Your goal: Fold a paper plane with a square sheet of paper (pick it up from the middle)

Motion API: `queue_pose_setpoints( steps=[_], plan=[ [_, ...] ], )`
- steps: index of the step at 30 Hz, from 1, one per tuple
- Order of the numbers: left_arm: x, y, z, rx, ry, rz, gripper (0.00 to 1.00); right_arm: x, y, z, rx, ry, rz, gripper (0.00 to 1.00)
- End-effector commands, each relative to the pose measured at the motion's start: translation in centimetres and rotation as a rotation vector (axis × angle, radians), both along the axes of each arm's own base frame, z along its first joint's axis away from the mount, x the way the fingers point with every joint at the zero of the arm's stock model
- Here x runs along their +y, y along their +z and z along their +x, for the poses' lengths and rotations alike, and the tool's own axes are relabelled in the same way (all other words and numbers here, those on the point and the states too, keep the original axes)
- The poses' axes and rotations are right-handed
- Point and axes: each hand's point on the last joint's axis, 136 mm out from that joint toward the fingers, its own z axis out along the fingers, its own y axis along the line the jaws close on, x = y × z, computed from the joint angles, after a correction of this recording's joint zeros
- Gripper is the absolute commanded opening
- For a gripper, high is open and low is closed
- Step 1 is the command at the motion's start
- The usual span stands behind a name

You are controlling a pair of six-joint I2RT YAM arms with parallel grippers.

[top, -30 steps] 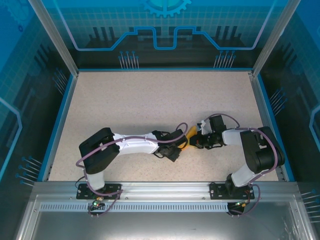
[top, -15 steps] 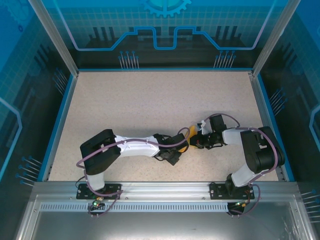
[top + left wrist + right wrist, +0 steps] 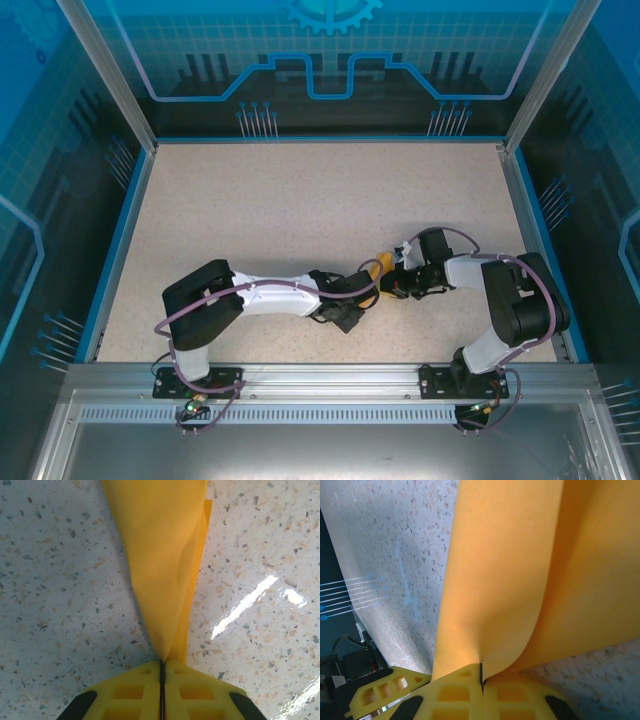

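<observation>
**Left arm crept toward the centre as both pincers held the fold**

On the left, the left arm (image 3: 265, 296) had slid a little to the right and lower over the last second, its wrist settling closer to the meeting point at mid-counter. The left pincer (image 3: 161, 669) was pressed fully together, and a narrow tip of the paper (image 3: 162, 560) ran straight out of the seam between its yellow fingers (image 3: 130, 692). From there the paper widened away over the speckled counter (image 3: 55, 580) as a doubled, tapering flap, one layer peeking out along the right edge.

In the overhead view the paper showed as a small yellow sliver between the two wrists, slightly lower and less exposed than a second before.

On the right, the right pincer (image 3: 481, 676) had not shifted. Its fingers were clamped tight on the paper's edge, with two broad curved layers rising from the grip.

Judging by this, the fold was being tightened between two firm grips, not released. The paper was already doubled, but no pointed dart shape was visible, so much of the folding seemed left to do.
</observation>
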Motion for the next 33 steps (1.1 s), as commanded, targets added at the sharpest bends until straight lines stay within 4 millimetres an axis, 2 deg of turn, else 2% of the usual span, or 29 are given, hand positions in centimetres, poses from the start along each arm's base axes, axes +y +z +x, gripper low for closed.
queue_pose_setpoints(
  steps=[1,5,11,17,21,24,26,33],
  plan=[
    [2.9,-1.9,-1.0,0.024,-0.031,0.149,0.10,-1.3,-0.2,1.0,-0.014,-0.027,-0.065,0.00],
    [3.0,-1.7,-0.6,-0.003,-0.042,0.174,0.16,-1.6,-0.5,1.0,0.000,-0.034,-0.094,0.00],
    [1.0,0.4,-0.3,-0.009,-0.044,0.074,0.25,-2.0,-0.9,1.0,0.012,-0.028,-0.132,0.00],
    [-0.8,3.3,-0.9,0.035,-0.050,-0.051,0.29,-2.3,-1.3,0.8,0.027,-0.031,-0.159,0.00],
    [-1.2,5.6,-0.4,0.091,0.002,-0.169,0.29,-2.5,-1.4,0.8,0.030,-0.030,-0.175,0.00],
    [-1.8,6.9,0.3,0.114,0.043,-0.270,0.28,-2.5,-1.5,0.8,0.031,-0.028,-0.180,0.00],
    [-2.3,6.9,0.8,0.133,0.067,-0.314,0.26,-2.4,-1.5,0.7,0.032,-0.024,-0.182,0.00],
    [-4.5,5.0,2.0,0.193,0.090,-0.373,0.10,-2.4,-1.6,0.6,0.038,-0.021,-0.182,0.00]
  ],
)
